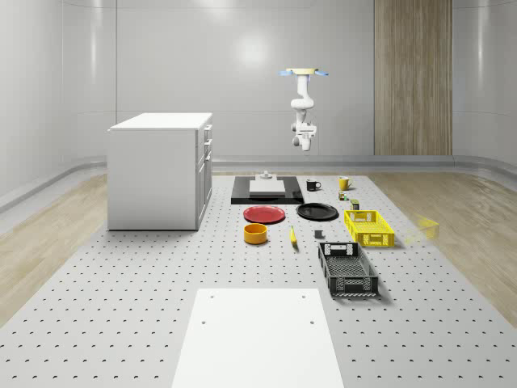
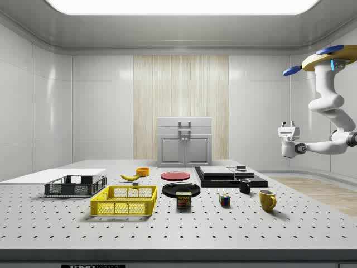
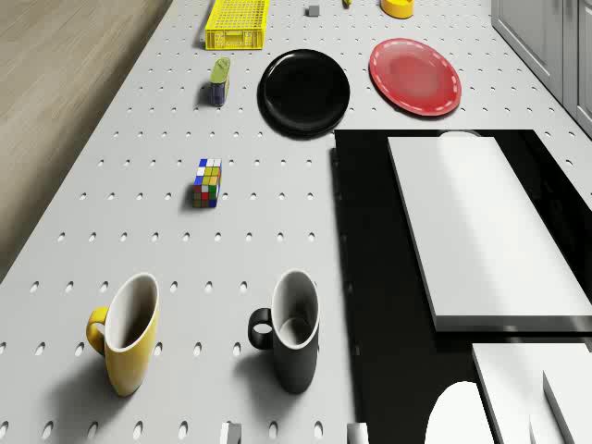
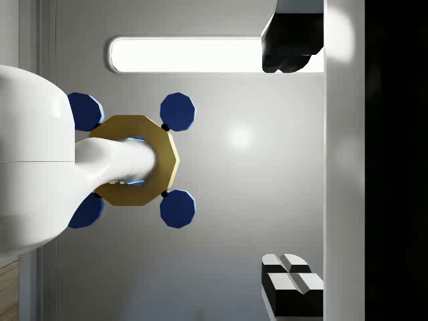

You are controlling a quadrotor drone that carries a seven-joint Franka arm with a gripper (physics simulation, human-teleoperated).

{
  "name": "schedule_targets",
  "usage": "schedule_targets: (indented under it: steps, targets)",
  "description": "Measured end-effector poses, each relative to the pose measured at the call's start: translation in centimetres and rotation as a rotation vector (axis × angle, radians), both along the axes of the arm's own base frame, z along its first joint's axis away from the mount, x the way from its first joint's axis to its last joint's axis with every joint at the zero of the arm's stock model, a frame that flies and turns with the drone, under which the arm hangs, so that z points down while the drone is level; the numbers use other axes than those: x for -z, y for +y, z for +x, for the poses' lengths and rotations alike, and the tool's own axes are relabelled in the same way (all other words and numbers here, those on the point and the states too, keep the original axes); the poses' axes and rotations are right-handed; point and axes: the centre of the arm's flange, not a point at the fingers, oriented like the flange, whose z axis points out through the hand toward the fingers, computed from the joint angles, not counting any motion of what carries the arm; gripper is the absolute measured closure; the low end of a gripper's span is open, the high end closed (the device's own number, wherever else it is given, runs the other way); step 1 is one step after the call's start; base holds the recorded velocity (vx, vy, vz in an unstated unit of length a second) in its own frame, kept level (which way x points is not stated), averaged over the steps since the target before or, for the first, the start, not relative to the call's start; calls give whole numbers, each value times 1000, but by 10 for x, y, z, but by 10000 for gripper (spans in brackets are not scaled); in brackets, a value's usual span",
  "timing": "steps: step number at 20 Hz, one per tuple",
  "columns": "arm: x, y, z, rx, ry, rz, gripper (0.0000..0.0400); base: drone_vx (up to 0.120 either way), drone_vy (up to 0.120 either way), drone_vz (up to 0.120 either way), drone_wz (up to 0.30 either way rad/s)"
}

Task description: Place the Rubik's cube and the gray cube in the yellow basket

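Whole-scene view: drone [image 1: 304, 73] hovers high over table's [image 1: 121, 283] far end; yellow basket [image 1: 369, 228] holds nothing.
Side view: Rubik's cube [image 2: 225, 200] on table, well apart from basket; jaws' state unclear.
Drone view: gray cube [image 3: 313, 10] beside basket.

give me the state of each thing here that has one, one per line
yellow basket: upright, nothing in it
black basket: upright, nothing in it
Rubik's cube: on the table, outside the baskets
yellow mug: upright
black mug: upright
cabinet: doors closed
drone: hovering, past the table's far end
tool: raised well above the table, holding nothing
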Motion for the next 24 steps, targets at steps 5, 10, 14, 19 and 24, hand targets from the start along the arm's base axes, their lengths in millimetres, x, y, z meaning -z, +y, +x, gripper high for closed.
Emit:
schedule_targets:
  steps: [5, 10, 14, 19, 24]
  targets:
    - [-37, 0, -4, 0, -4, 0, 0, 40, 112, 0, 0]
    - [-66, 0, -2, 0, -8, 0, 0, 120, 120, 0, 0]
    - [-81, 0, -1, 0, -11, 0, 0, 120, 120, 0, 0]
    - [-89, 0, 0, 0, -15, 0, 0, 120, 120, 0, 0]
    - [-92, 0, -1, 0, -19, 0, 0, 120, 120, 0, 0]
